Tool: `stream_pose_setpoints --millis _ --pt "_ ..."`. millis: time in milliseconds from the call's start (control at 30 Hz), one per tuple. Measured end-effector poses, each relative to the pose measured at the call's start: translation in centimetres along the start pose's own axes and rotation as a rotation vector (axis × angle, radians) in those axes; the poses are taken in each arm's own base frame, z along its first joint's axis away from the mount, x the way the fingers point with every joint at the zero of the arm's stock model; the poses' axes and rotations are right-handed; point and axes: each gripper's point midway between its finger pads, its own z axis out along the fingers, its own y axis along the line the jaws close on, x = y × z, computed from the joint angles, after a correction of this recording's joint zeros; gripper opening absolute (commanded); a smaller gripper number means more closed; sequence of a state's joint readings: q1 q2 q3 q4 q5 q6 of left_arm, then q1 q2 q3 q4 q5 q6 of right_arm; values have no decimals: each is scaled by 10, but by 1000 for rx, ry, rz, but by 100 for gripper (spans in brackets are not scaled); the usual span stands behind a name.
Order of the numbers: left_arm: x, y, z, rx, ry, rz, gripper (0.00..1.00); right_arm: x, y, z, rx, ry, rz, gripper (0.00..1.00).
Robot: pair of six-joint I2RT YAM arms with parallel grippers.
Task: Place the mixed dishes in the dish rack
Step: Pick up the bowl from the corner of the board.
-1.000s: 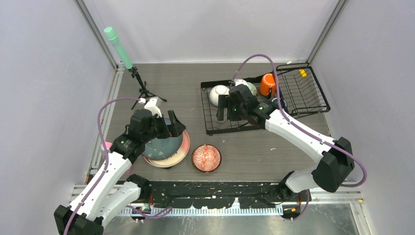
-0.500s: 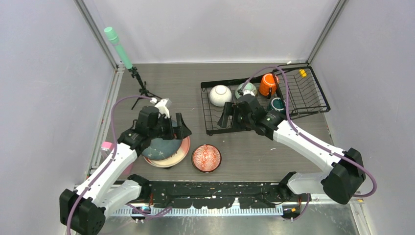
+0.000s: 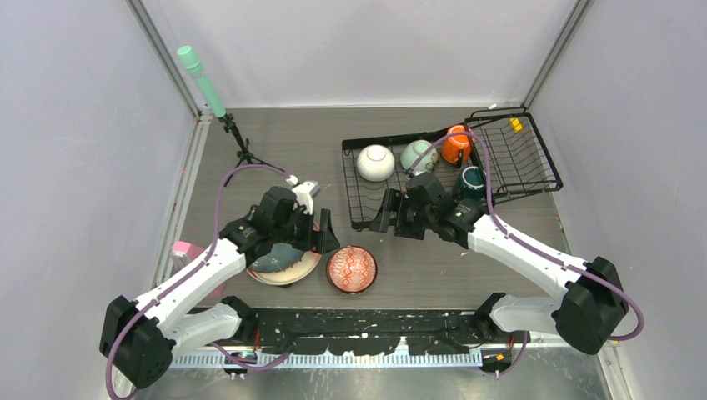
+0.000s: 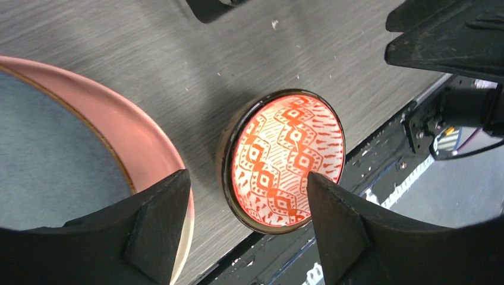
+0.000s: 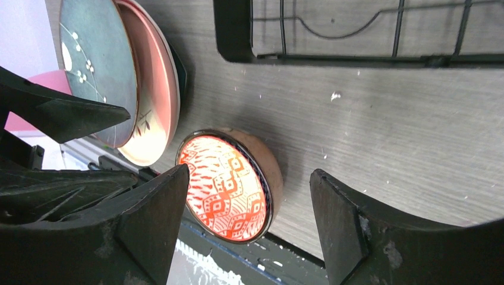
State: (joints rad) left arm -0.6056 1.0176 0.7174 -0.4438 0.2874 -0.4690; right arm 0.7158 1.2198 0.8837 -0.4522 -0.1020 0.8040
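A brown bowl (image 3: pixel 351 269) with a red-patterned inside sits on the table near the front edge. It also shows below both pairs of jaws, the bowl (image 4: pixel 285 160) under the left and the bowl (image 5: pixel 229 184) under the right. My left gripper (image 3: pixel 321 233) hovers open just left of and above it, holding nothing. My right gripper (image 3: pixel 385 215) hangs open at the rack's near edge, empty. A dark teal plate (image 3: pixel 279 254) lies on a pink plate (image 3: pixel 310 265). The dish rack (image 3: pixel 358 212) holds a white bowl (image 3: pixel 375 162), a mint-green bowl (image 3: pixel 417 154), an orange mug (image 3: pixel 455 144) and a teal mug (image 3: pixel 472 177).
A small pink cup (image 3: pixel 185 250) stands at the left edge. A mint-green cylinder (image 3: pixel 200 79) on a black tripod is at the back left. The rack's slotted basket (image 3: pixel 525 158) is at the back right. The black front rail (image 3: pixel 375 321) runs just below the bowl.
My left gripper moved right, from over the stacked plates toward the patterned bowl. My right gripper came off the rack tray toward the bowl. Both pairs of jaws narrowed a little.
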Motion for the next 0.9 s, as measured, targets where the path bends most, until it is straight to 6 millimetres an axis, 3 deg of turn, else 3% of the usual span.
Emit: stream_pose_setpoints --millis 200,433,900 --pt "15 -11 7 18 57 32 68 18 -4 5 -20 58 46 74" --pt "24 -23 9 38 81 27 64 25 -7 9 -23 75 73 73" --pt "40 -15 23 -36 139 16 63 30 -14 12 -16 82 81 72"
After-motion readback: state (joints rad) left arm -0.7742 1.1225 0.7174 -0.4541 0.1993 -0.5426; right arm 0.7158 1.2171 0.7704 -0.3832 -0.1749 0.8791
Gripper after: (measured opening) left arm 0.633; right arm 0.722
